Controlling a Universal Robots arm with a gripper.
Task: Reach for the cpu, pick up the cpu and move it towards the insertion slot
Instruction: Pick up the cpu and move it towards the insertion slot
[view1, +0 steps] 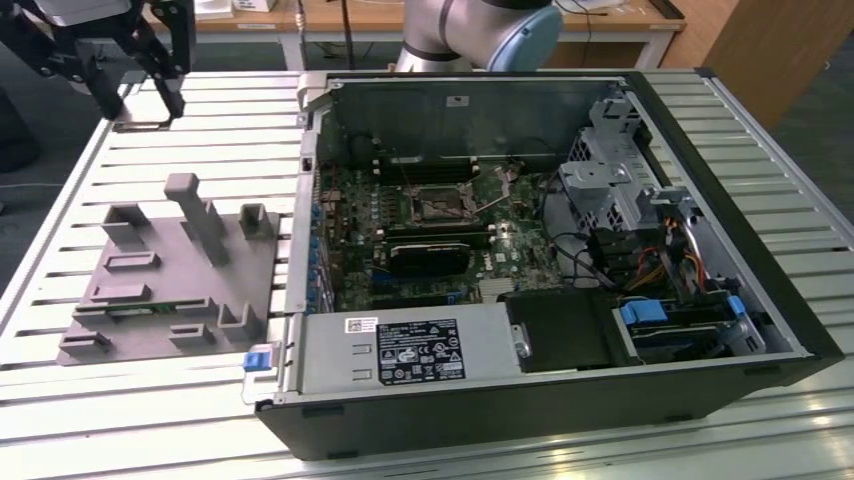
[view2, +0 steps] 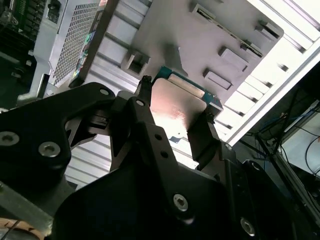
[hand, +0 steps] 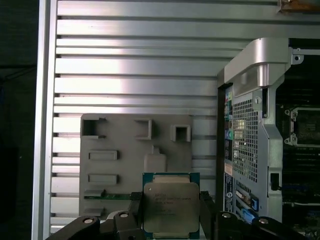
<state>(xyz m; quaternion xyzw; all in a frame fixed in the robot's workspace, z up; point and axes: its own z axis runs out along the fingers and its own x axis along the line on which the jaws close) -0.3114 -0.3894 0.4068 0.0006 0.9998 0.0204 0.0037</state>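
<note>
Gripper (hand: 170, 220): nearest your lens in both wrist views, its black fingers (view2: 205, 137) were closed against two opposite edges of the cpu (hand: 171, 205), holding it off the table.
Cpu: in the first wrist view you saw its silver top and green rim; its lower edge was cut off by the frame. In the second wrist view (view2: 177, 107) only a glossy face showed, partly masked by the linkage.
Gripper in the exterior view (view1: 134, 75): high at the exterior view's left, over the slatted table (view1: 174, 140); its upper body was cropped, and you could not make out the chip there.
Grey holder tray (view1: 160, 270): below the gripper, beside the open computer case (view1: 534, 260).
Insertion slot (view1: 437, 205): on the motherboard, well apart from the gripper.
</note>
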